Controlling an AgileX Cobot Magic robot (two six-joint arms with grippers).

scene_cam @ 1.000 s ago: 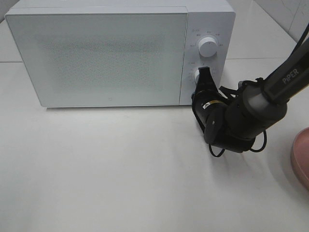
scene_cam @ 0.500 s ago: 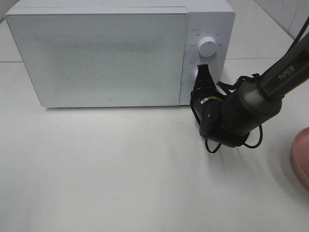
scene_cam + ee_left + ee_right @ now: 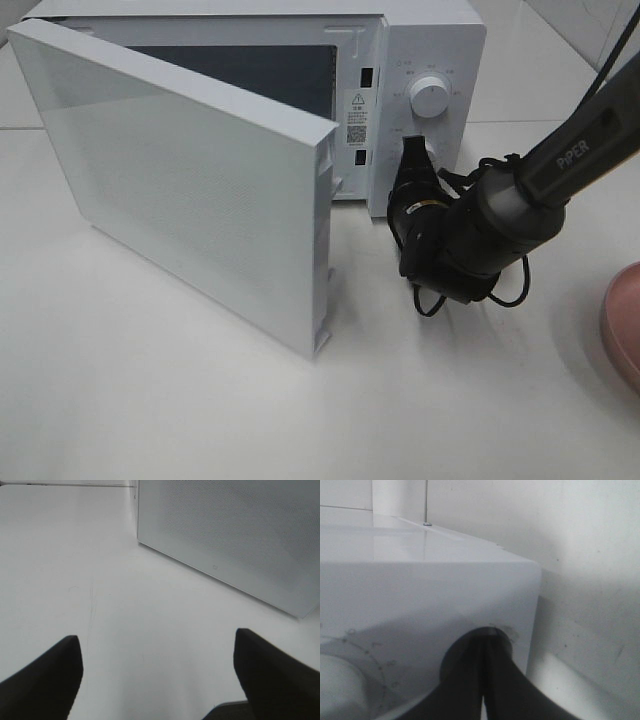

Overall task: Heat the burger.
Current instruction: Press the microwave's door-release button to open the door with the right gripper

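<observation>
- The left gripper [image 3: 155, 639] hangs over bare desk [image 3: 150, 400] on the door's outer side. Its fingers are spread wide and hold nothing.
- The pink plate [image 3: 625, 325] shows only as a sliver at the desk's right edge. The burger is in no view; it probably sits on the plate's hidden part.
- The door [image 3: 200, 190] is partly open across the left middle of the desk. Nothing shows in the visible part of the dark cavity [image 3: 250, 75].
- The right gripper [image 3: 412, 152] has its fingers pressed together on nothing. Its tip is at the lower control of the microwave [image 3: 430, 30], just below the upper dial [image 3: 430, 97].
- The door looks released, so that step seems done. The right gripper should back straight off the panel without brushing the dial, then go for the burger.
- The open door stands between the left arm and the cavity, so loading from the right looks easier.
</observation>
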